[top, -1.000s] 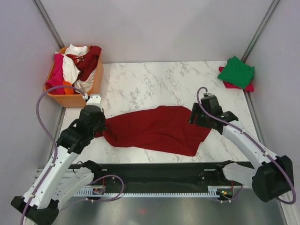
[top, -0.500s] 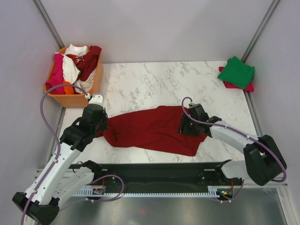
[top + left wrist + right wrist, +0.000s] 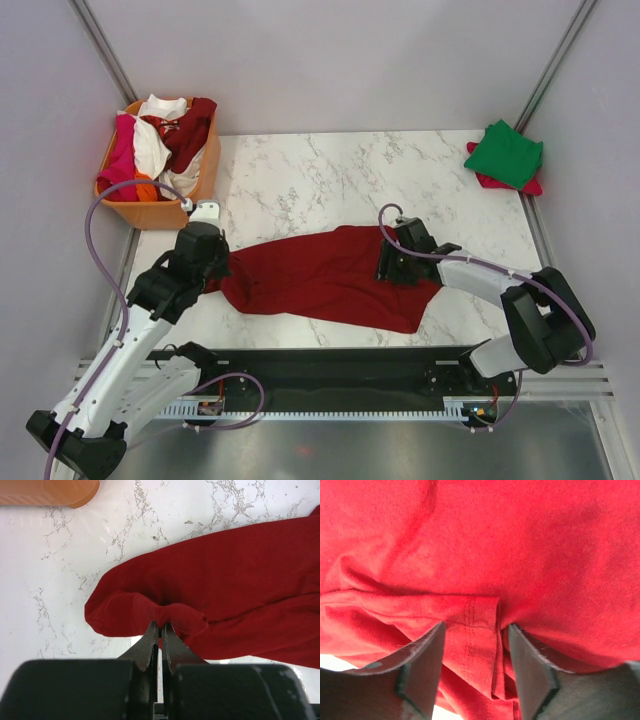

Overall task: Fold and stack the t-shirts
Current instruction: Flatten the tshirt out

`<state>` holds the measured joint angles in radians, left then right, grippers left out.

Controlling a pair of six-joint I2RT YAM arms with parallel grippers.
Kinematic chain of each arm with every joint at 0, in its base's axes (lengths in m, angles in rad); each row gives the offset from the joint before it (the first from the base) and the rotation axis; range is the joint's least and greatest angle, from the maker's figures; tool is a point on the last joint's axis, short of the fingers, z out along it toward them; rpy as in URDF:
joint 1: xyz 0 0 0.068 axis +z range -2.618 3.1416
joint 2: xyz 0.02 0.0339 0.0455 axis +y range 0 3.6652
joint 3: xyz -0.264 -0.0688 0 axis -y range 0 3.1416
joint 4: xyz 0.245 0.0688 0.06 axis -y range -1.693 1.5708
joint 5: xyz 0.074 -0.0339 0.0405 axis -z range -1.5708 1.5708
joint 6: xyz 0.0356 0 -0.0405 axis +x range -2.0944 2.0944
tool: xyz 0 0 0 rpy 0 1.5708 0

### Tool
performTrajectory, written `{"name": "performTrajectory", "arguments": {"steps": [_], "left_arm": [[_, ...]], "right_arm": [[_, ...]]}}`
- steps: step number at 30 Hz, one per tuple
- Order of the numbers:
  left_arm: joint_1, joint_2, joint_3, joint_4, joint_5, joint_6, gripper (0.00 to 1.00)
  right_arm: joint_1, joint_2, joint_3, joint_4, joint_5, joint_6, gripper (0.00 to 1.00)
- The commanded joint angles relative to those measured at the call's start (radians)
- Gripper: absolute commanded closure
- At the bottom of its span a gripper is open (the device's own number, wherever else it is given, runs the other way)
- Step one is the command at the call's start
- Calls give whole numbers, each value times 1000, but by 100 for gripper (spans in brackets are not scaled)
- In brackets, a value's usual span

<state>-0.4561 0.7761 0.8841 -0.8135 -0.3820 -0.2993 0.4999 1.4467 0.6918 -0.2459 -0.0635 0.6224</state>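
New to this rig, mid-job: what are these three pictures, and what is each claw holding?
Two robot arms work at a marble table. The wide picture looks down from above; the other two come from cameras on each wrist. A dark red t-shirt lies across the table. The left gripper is shut on nothing, above it; the right gripper is open, straddling a fold. An orange basket holding more shirts sits far left; a folded green t-shirt lies on a pink-red t-shirt far right.

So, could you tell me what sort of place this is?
Probably a robot lab cell, not a home: plain walls and metal posts box in a marble-look table, the left arm and right arm are bolted at its near edge, and shirts wait in a basket.
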Motion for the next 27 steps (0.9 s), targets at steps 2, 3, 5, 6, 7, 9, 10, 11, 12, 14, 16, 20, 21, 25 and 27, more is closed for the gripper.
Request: {"name": "performTrajectory", "arguments": {"steps": [2,3,5,6,7,9,10,11,12,14,16,20,21,25,27], "left_arm": [[-1,-8,9,31,6,-32,98],[-1,-8,9,31,6,-32,98],[-1,-9,9,31,6,-32,98],[-1,-11,7,33,6,-32,98],[-1,-12,7,30,8,-32,98],[-1,-12,7,31,8,-32,98],[-1,-12,7,31,9,-32,98],[-1,-11,9,33,9,-32,98],[-1,-12,9,31,9,-32,98],[-1,-14,7,31,9,-32,98],[-1,-15,7,33,9,-32,98],[-1,-12,9,33,12,-32,98],[-1,-11,9,33,11,-32,98],[-1,-15,9,33,11,-34,98],[-1,-20,9,33,11,-34,98]], "right_arm": [[0,27,49,36,7,-13,42],[0,32,51,34,8,-12,44],[0,37,52,34,8,-13,50],[2,35,51,33,7,-12,52],[0,38,51,33,8,-12,59],[2,41,46,33,5,-15,65],[3,46,45,33,4,-15,74],[2,47,43,28,2,-15,78],[5,49,43,25,2,-18,91],[11,35,49,-7,16,-16,96],[25,0,64,-74,78,-18,96],[74,-46,155,-214,171,-47,77],[80,-52,167,-239,183,-50,63],[94,-95,180,-277,197,-53,61],[92,-100,181,-277,198,-53,60]]}}
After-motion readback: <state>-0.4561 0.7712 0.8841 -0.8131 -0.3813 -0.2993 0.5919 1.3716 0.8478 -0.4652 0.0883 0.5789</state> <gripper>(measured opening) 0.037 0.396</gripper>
